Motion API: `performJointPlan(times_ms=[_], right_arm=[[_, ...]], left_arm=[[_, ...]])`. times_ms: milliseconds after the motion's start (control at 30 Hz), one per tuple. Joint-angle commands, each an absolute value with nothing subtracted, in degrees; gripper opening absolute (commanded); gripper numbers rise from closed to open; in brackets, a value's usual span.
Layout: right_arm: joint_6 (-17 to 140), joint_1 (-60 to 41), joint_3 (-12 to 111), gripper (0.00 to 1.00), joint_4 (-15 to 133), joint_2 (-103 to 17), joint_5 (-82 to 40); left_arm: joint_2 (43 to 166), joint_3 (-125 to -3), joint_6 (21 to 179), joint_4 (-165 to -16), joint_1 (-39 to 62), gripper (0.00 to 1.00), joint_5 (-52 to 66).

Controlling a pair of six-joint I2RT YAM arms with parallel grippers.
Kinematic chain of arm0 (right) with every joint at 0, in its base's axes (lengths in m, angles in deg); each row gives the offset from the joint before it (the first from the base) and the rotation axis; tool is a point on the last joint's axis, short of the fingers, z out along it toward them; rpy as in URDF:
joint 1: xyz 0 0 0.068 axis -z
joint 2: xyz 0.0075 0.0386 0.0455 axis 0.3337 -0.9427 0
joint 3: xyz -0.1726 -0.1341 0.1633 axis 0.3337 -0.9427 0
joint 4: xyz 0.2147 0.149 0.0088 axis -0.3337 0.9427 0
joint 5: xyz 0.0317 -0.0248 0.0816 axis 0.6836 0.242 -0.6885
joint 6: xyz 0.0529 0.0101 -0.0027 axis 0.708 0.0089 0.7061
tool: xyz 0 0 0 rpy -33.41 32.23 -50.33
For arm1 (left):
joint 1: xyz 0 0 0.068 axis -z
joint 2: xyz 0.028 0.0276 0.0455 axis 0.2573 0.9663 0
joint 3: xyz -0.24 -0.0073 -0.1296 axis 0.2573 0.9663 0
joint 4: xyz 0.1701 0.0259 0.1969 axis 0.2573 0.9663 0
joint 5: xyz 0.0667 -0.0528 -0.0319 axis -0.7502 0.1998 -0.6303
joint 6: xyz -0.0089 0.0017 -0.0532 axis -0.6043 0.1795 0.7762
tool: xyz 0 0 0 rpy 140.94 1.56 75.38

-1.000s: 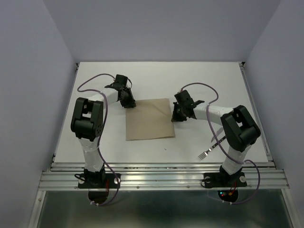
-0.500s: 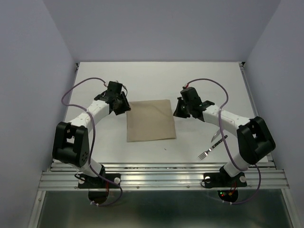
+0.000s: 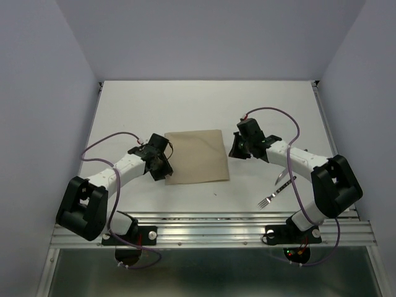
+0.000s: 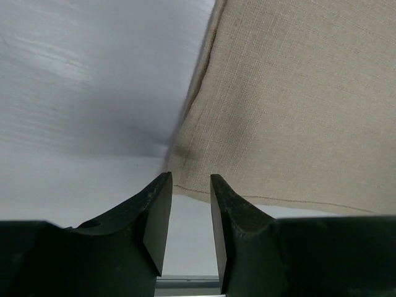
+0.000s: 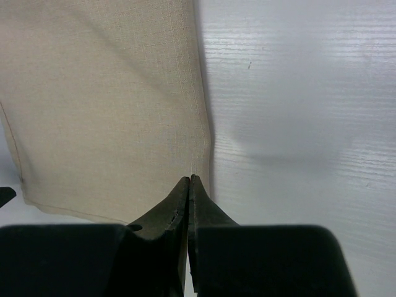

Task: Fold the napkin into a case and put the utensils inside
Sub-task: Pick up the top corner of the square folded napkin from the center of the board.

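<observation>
Napkin (image 3: 195,156): lying flat, already folded over in middle of table (image 3: 204,105), between both arms; no case formed yet, so judged to be partway through folding. Left gripper (image 3: 162,172): set low at near-left corner of cloth, jaws parted by a narrow gap with nothing between them; in wrist view, corner hem just ahead of tips, presumably lined up to nip that corner for a lift. Right gripper (image 3: 237,147): pressed closed, tips meeting in the air just off the cloth's right edge; no fabric is caught; cloth flat there, no lift visible. Fork (image 3: 275,195): on table beside right arm, well apart from cloth; silver blade just beside it, likely knife (image 3: 280,176), partly hidden by arm; both presumably kept aside until a pocket exists. Next, probably: matched pinches on both sides for an even fold.
</observation>
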State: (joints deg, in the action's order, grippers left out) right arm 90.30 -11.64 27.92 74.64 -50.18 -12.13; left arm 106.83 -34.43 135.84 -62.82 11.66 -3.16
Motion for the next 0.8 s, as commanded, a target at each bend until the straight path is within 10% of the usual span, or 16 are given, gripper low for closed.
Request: performJointPlan(times_ms=[0, 767], right_arm=[[90.14, -11.53, 27.97, 0.05, 74.52, -47.76, -11.85], [90.06, -12.06, 29.47, 0.05, 76.1, -48.46, -11.85]], left_arm=[[103.05, -30.55, 140.73, -61.66, 12.51, 0.41, -4.81], [100.77, -27.37, 141.53, -64.82, 14.01, 0.39, -7.0]])
